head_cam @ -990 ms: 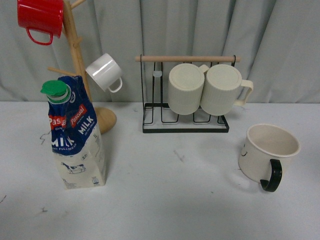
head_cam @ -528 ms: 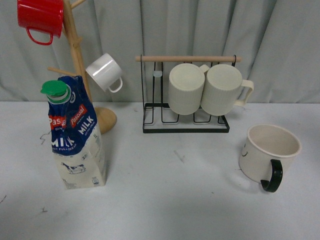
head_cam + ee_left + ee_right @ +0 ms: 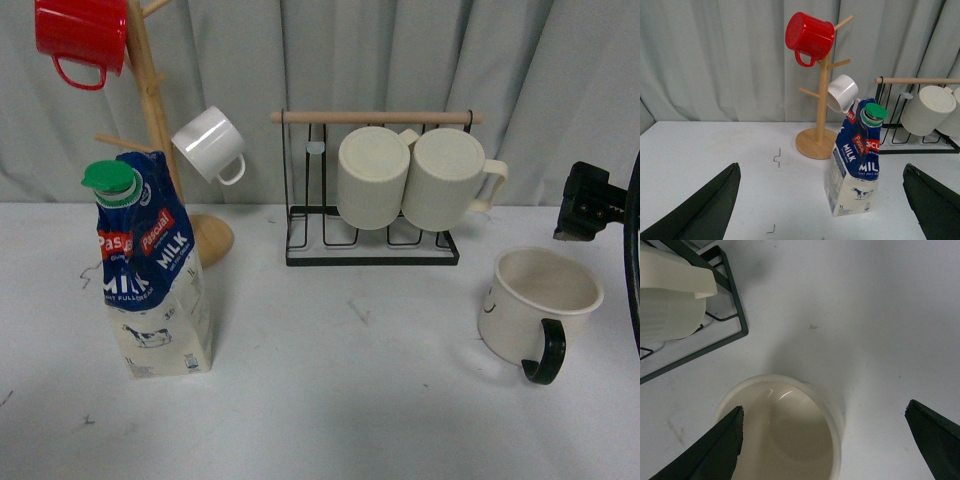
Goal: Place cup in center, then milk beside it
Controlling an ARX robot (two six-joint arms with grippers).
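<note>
- Currently, the table (image 3: pixel 350 400) carries every item; we list them from largest to smallest.
- We find the mug tree (image 3: pixel 150 110) at the rear left. A red mug (image 3: pixel 82 35) and a small white mug (image 3: pixel 208 145) hang on it.
- We find the wire rack (image 3: pixel 372 250) at the rear centre, with two ribbed mugs (image 3: pixel 372 178) lying on its wires below the wooden bar.
- We locate the milk (image 3: pixel 155 290) upright on the left side of the table, just in front of the mug tree base, green cap on top.
- We locate the cup (image 3: pixel 535 305) upright on the right side, in front of the rack's right end, with its black handle turned towards the camera.
- We see part of the right arm (image 3: pixel 590 200) at the right edge, above and behind the cup.
- We read the right gripper (image 3: pixel 825 406) as spread wide and holding nothing. It hangs over the cup: the cup's mouth lies between the fingers, close under one of them and well apart from the other.
- We read the left gripper (image 3: pixel 821 166) as spread wide and empty. The milk stands ahead of it, well apart.
</note>
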